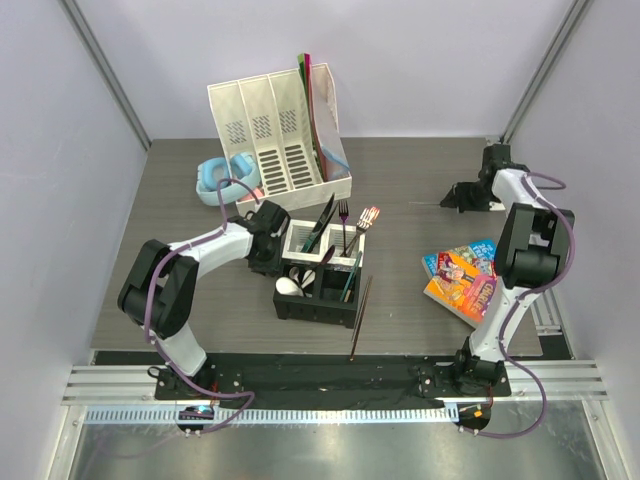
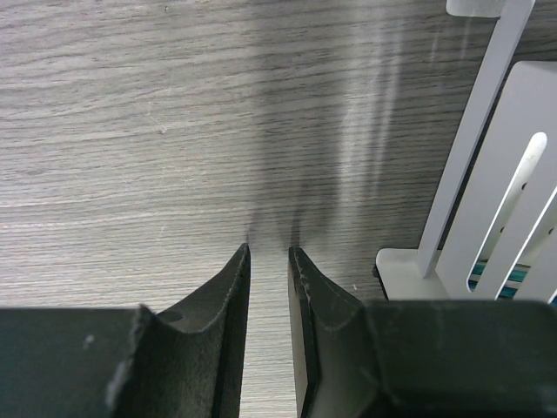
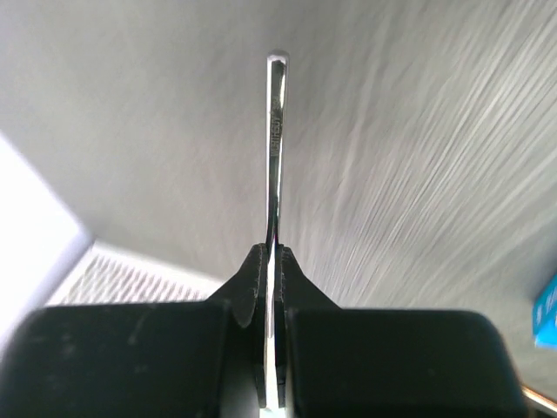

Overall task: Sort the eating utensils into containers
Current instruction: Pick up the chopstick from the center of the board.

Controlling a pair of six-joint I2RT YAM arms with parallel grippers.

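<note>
Within tight right gripper (image 3: 272,254), metal utensil (image 3: 275,148)

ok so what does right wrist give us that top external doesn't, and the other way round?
Only right wrist: a close look at the right gripper shut on a slim metal utensil, with a stamped mark on the handle.
Only top external: the four-cell caddy holding cutlery, chopsticks lying beside it, the white file organiser, the blue headphones and the left arm next to the caddy.
Both: the right gripper, the utensil (only a faint thin line from above) and the grey wood-grain table.
</note>
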